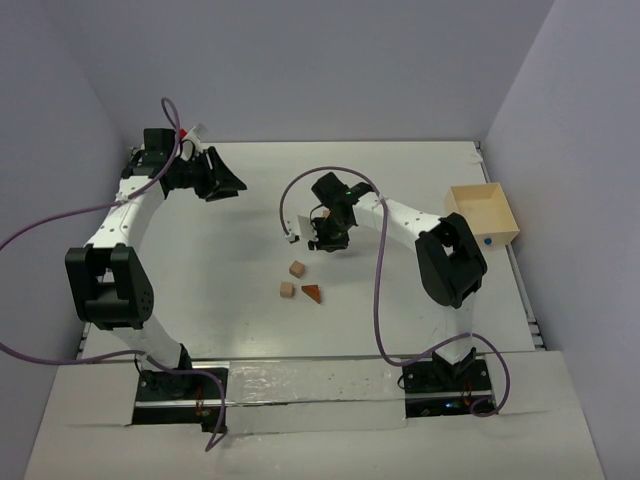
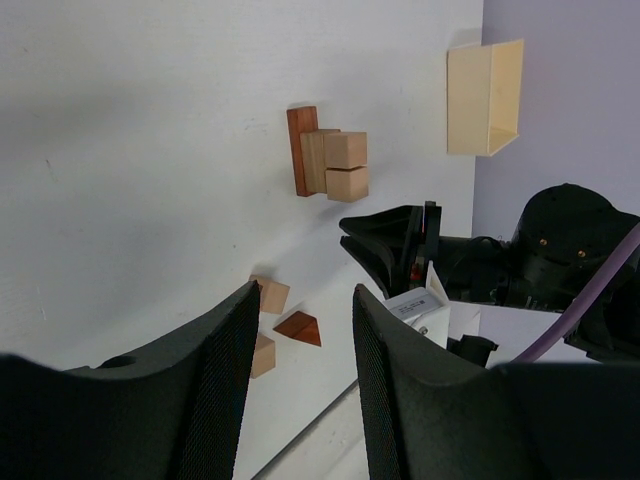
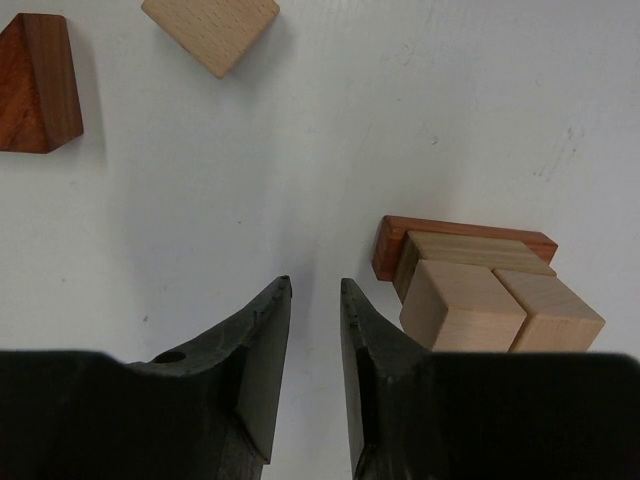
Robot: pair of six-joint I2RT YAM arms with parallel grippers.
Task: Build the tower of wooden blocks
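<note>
Right wrist: tower point(image 3: 470, 290) just beside right tool point(image 3: 315, 287)

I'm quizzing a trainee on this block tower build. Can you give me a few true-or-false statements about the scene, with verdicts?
1. The right gripper holds a block. False: nothing is between its fingers, which sit beside the tower.
2. The wedge lies loose on the table, apart from the tower. True.
3. The tower's bottom piece is a reddish-brown slab. True.
4. The pale box stands at the table's left side. False: it is at the right side.
5. Two tan cubes lie loose near the wedge. True.
</note>
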